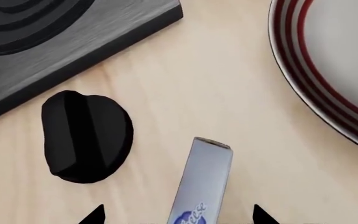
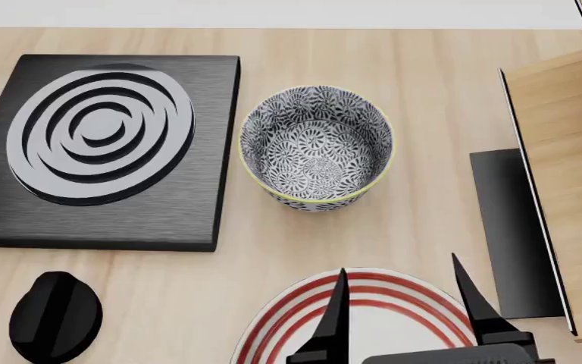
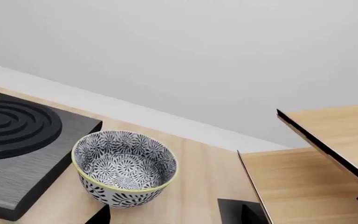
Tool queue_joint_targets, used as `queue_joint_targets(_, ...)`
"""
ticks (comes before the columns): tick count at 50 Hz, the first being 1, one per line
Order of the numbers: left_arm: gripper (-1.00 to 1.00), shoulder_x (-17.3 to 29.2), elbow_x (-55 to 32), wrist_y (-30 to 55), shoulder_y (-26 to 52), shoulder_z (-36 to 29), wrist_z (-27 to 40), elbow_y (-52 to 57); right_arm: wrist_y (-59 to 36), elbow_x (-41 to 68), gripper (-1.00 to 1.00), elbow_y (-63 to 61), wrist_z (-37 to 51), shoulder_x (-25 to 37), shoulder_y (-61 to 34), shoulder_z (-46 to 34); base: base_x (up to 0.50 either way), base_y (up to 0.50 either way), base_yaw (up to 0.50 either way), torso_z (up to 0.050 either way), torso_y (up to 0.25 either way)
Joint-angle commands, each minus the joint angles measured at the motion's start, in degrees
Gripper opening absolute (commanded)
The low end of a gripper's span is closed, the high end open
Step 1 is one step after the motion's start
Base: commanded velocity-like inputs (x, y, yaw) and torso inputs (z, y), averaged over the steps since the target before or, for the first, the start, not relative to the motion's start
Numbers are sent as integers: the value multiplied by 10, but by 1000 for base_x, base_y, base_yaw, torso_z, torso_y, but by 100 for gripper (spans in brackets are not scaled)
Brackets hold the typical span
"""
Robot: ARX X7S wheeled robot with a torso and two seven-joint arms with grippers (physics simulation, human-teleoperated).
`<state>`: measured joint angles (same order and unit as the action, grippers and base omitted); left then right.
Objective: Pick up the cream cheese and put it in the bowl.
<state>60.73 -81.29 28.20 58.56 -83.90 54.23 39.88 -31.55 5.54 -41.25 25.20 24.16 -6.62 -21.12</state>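
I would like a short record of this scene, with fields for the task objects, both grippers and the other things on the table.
cream cheese: light-blue box lying on the wooden table, between the left gripper's fingertips, not gripped; not seen in the head view
bowl: black-and-white patterned, yellowish rim, upright, empty, right of the stove plate
left gripper: open, fingers either side of the box
right gripper: open, over the plate, holding nothing
plate: white with red stripes, empty
stove plate: black, with rings
knob: black, on the table
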Motion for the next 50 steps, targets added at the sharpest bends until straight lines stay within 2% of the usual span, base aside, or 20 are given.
queue_joint_targets(1,100,-12,0,3,-4,-3,-14,-24,4,0,100,5,1,1,-1,-1,0,0,0,0,0)
queue_joint_targets(27,100,-19,-1,-26,-30,-3,-59,-77,-16,4,100,-14,2,3,-9,-4,0,0,0,0,0)
queue_joint_targets(41,100,-13,4,-21,-32,-5,-49,-66,-23,4,100,-23,5,4,-10,-7,0,0,0,0,0)
queue_joint_targets(42,-100,-13,5,-22,-33,-6,-49,-63,-20,5,100,-22,5,4,-8,-6,0,0,0,0,0)
queue_joint_targets(50,-100,-6,3,-17,-25,-1,-39,-41,-19,4,100,-22,7,5,-7,-7,1,0,0,0,0)
